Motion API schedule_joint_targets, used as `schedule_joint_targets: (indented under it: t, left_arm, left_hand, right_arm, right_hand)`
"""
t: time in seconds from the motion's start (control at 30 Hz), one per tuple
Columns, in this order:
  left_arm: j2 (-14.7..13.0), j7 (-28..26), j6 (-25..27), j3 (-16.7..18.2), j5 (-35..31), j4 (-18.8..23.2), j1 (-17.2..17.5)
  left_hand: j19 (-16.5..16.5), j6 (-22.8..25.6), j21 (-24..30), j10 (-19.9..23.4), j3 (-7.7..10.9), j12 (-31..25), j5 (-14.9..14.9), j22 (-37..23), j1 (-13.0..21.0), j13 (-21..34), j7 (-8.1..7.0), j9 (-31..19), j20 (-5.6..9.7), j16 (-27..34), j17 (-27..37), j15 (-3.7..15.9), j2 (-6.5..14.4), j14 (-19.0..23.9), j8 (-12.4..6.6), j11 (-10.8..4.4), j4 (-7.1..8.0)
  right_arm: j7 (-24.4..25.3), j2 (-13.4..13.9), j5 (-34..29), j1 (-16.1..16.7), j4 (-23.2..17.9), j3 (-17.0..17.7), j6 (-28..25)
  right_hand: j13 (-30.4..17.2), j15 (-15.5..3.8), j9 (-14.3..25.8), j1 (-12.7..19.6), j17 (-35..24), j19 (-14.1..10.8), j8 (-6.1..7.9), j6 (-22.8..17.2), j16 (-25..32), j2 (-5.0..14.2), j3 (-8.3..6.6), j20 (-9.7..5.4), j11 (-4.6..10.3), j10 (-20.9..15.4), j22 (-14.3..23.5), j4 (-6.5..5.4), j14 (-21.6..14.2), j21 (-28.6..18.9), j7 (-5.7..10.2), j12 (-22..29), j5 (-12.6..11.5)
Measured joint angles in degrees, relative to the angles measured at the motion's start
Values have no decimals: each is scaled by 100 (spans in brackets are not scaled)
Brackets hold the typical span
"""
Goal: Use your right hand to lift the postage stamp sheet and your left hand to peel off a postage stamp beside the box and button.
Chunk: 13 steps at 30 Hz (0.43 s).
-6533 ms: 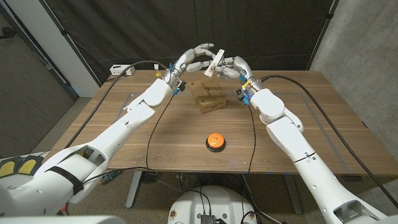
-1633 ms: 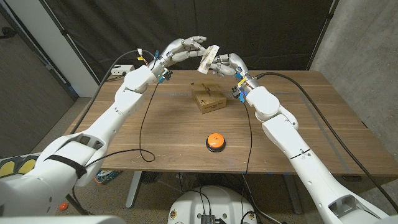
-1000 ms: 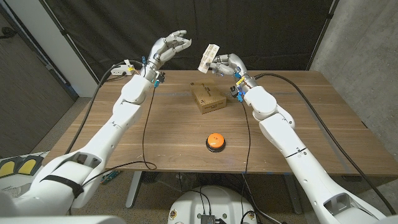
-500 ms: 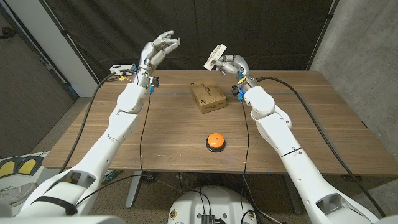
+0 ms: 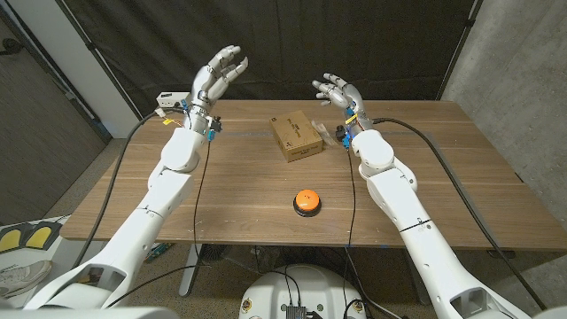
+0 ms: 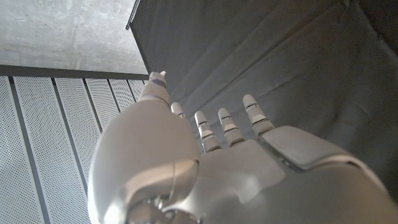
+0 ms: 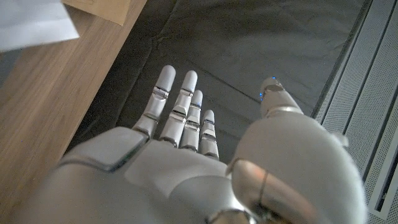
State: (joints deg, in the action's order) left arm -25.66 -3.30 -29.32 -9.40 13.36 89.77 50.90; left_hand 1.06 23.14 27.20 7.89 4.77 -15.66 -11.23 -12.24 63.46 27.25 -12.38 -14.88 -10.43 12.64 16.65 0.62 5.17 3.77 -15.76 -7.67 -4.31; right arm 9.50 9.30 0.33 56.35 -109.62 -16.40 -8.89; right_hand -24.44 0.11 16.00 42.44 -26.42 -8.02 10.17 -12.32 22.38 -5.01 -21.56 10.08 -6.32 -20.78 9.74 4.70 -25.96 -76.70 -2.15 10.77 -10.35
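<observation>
My right hand [image 5: 337, 89] is raised above the table's far edge with its fingers spread and nothing in it. My left hand [image 5: 217, 75] is raised at the far left, also spread and empty; its fingers [image 6: 227, 127] point at the dark curtain. A white stamp sheet [image 7: 31, 22] lies loose over the wooden table in the right wrist view, next to a corner of the cardboard box [image 7: 109, 7]. The brown box [image 5: 295, 136] sits at the table's middle back. The orange button [image 5: 306, 199] stands on its black base nearer the front.
A white power strip [image 5: 168, 97] lies at the table's [image 5: 239, 195] far left corner. Black cables run along both arms and over the table's edges. A dark curtain hangs behind the table.
The right hand has let go of the stamp sheet and spread its fingers. The left hand has drawn further left and away from the right hand.
</observation>
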Motion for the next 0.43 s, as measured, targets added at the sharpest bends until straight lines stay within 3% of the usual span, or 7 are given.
schedule_joint_targets:
  t: [0.17, 0.33, 0.37, 0.43]
  left_arm:
    - [-53, -178, 106, 101, -115, 268, 245]
    - [-74, -361, 250, 156, -206, 404, 375]
    - [-94, -403, 300, 250, -215, 632, 616]
    - [-98, -454, 374, 280, -219, 715, 711]
  left_hand:
    - [55, -208, 0, -99, -51, 42, 0, 0, -57, 0, -28, -18, 55, 0, 0, -1, 12, -62, 51, -3, 2]
    - [107, -276, -4, -152, -77, 50, -1, 0, -124, 0, -7, -44, 46, -44, 0, -31, -10, -93, 72, 33, 28]
    - [121, -325, -24, -172, -83, 64, -1, -1, -124, 0, 0, -44, 60, -44, 0, -9, -9, -114, 72, 53, 34]
    - [174, -404, -38, -243, -109, 64, -1, -3, -203, 0, -14, -44, 32, -44, 0, -53, 37, -175, 99, 117, 60]
  right_arm:
    - [132, -49, -1, 175, -122, 56, 18]
    - [200, -94, -2, 338, -225, 94, 49]
    - [321, -100, 16, 368, -242, 99, 135]
    - [350, -112, 54, 421, -276, 108, 167]
  right_hand:
    - [131, 194, -85, -268, 143, 217, 44, 89, -269, 7, 61, 140, -22, 251, -15, -67, 310, 267, 9, 0, 0]
    - [198, 208, -134, -366, 198, 235, 109, 33, -290, 79, 44, 159, -35, 223, -15, -111, 324, 362, 65, 70, -28]
    - [206, 208, -137, -370, 206, 235, 109, 10, -293, 83, 37, 158, -7, 192, -15, -117, 324, 385, 79, 95, -28]
    - [239, 185, -161, -370, 237, 198, 115, -63, -312, 83, 36, 122, 13, 112, -15, -116, 258, 426, 67, 134, -68]
